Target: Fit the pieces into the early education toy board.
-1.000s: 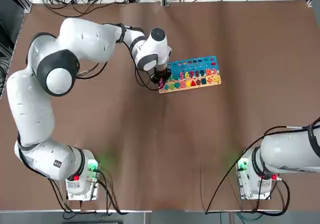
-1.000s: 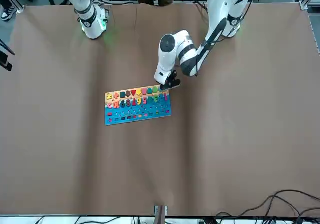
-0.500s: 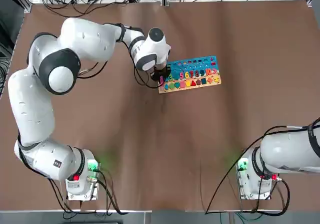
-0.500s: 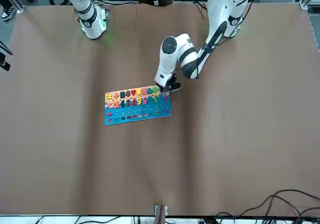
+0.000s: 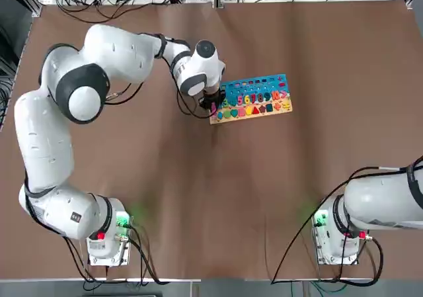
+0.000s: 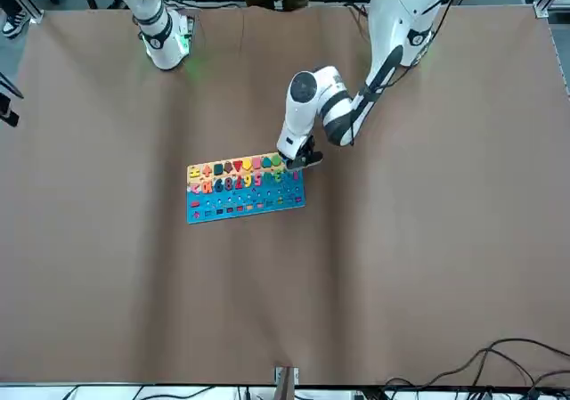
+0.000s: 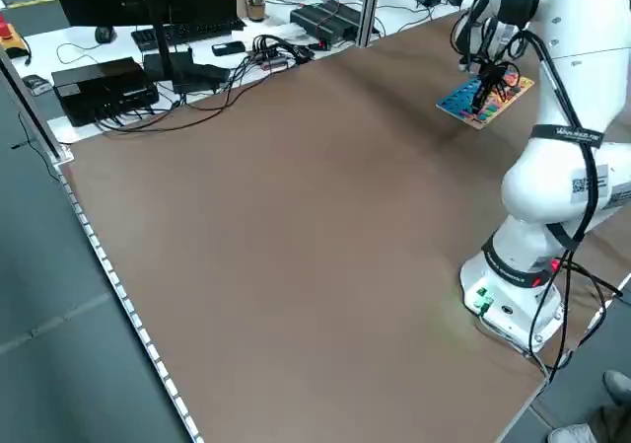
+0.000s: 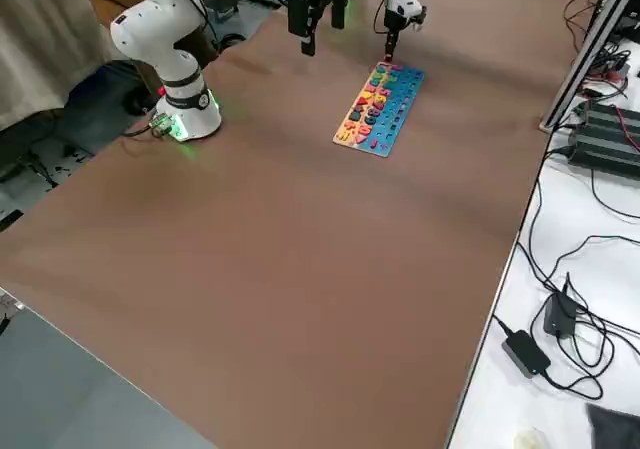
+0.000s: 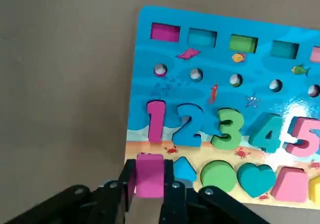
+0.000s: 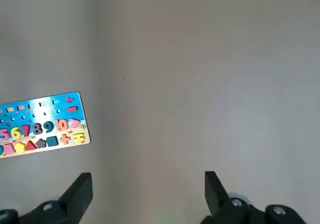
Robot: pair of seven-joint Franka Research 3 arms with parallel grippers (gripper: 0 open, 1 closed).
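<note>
From the top, you see the toy board (image 5: 252, 98) at about one o'clock from the table's middle, with the left gripper (image 5: 213, 102) at its nine o'clock end. In your left wrist view, its fingers (image 9: 172, 194) pinch a pink piece (image 9: 149, 175) over the board's corner beside the blue triangle (image 9: 183, 169). In your right wrist view, the right gripper (image 10: 148, 190) hangs over bare table with its jaws wide apart, holding nothing.

Numerals 1, 2, 3, 4, 5 on the toy board (image 9: 165, 59)

The bench (image 5: 218, 198) is evenly and brightly lit (only soft shadows are cast); the left wrist view is slightly blurred.
</note>
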